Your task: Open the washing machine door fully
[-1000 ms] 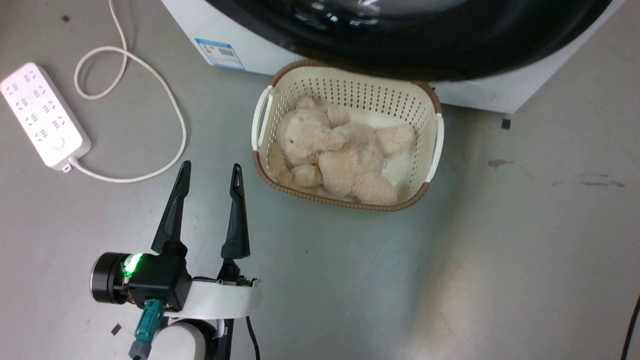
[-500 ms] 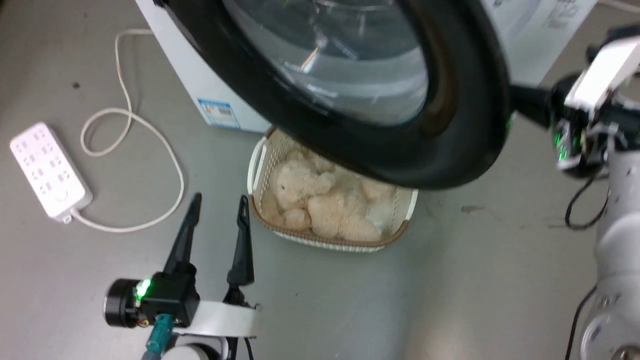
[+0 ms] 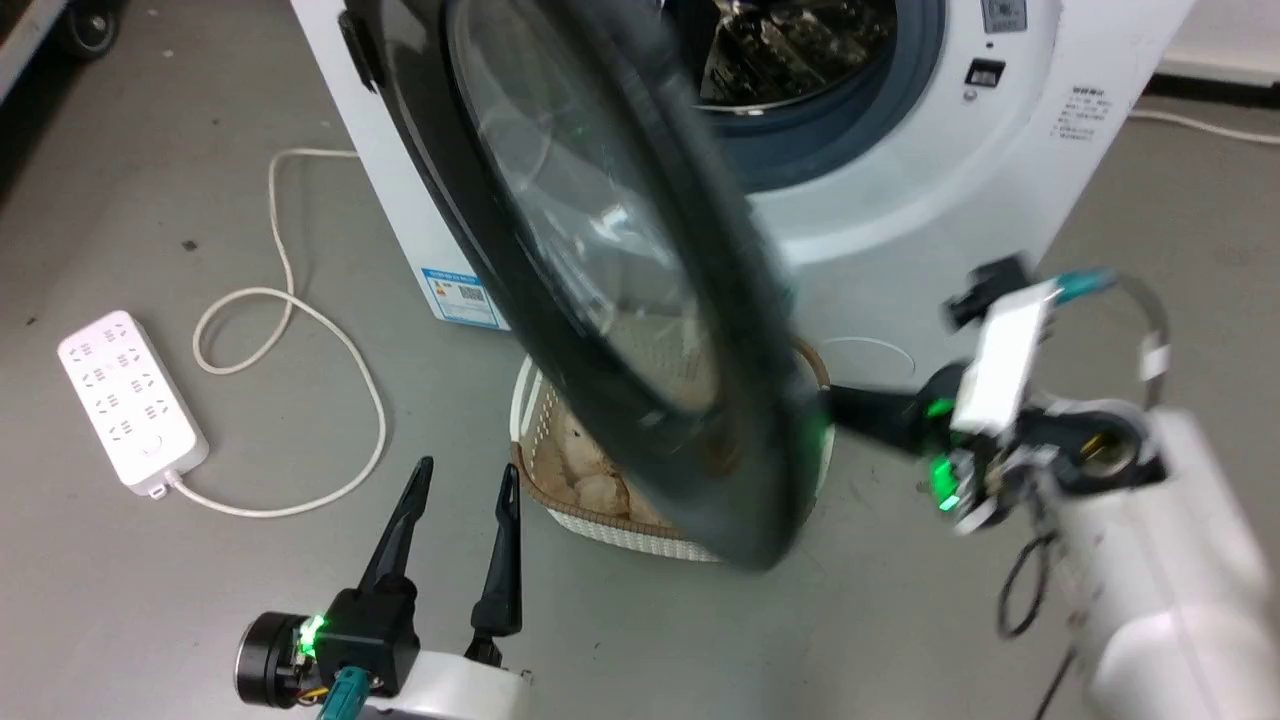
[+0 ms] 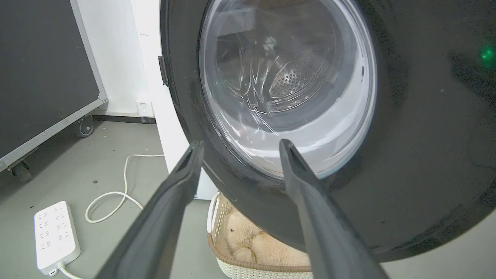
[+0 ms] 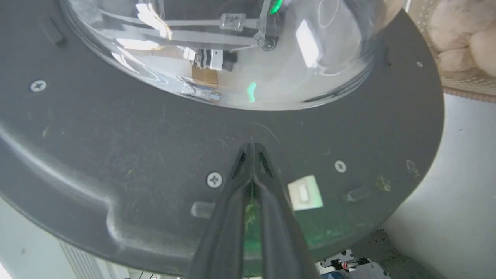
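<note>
Right wrist view: right tool point(image 5: 252, 147) clenched, tips against washing machine door point(image 5: 116, 128); left tool point(image 4: 241, 142) spread, empty.

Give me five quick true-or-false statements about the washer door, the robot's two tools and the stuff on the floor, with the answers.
1. The washing machine door is swung out, away from the drum opening. True.
2. The right tool is spread wide open. False: its fingers are pressed together, with the tips at the door's inner side.
3. The left tool is open and holds nothing. True.
4. The basket is empty. False: a beige plush toy lies in it.
5. The power strip sits on top of the machine. False: it lies on the floor, on the robot's left.
</note>
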Controlling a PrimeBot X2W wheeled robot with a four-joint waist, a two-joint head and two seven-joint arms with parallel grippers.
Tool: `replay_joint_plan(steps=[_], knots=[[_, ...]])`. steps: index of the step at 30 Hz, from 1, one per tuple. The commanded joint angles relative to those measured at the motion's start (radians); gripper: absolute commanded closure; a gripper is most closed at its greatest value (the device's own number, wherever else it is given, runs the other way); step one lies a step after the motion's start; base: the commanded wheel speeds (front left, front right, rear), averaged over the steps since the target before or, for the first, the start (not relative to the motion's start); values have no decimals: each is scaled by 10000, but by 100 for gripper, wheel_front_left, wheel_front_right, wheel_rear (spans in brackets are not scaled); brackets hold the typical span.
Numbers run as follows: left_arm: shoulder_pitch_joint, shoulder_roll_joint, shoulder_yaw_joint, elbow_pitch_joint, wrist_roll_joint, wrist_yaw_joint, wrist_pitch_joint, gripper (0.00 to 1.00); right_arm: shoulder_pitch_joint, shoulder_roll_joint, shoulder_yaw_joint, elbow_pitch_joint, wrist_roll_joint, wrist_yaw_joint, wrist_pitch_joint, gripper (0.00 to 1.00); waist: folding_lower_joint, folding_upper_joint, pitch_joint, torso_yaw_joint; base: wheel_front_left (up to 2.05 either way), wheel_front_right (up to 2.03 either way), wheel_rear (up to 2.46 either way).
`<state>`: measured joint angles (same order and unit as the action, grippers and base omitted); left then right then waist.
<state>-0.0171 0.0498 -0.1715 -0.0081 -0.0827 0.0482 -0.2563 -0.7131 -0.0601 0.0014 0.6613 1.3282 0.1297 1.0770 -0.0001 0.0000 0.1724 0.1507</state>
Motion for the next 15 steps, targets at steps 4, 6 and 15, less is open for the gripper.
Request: replay_joint_plan(steps=[4, 6, 15], knots=[[263, 6, 15, 90, -288, -169, -55, 0, 864, 97, 1481, -550, 1107, 10, -554, 100, 1, 0, -252, 137, 0, 0, 0], [318, 6, 3, 124, -337, -226, -55, 0, 1160, 98, 2188, -812, 1582, 10, -869, 100, 1, 0, -311, 187, 0, 0, 0], [418, 98, 221, 160, -429, -420, -55, 0, 1744, 98, 4385, -1303, 2774, 10, -2144, 100, 1, 0, -507, 337, 0, 0, 0]])
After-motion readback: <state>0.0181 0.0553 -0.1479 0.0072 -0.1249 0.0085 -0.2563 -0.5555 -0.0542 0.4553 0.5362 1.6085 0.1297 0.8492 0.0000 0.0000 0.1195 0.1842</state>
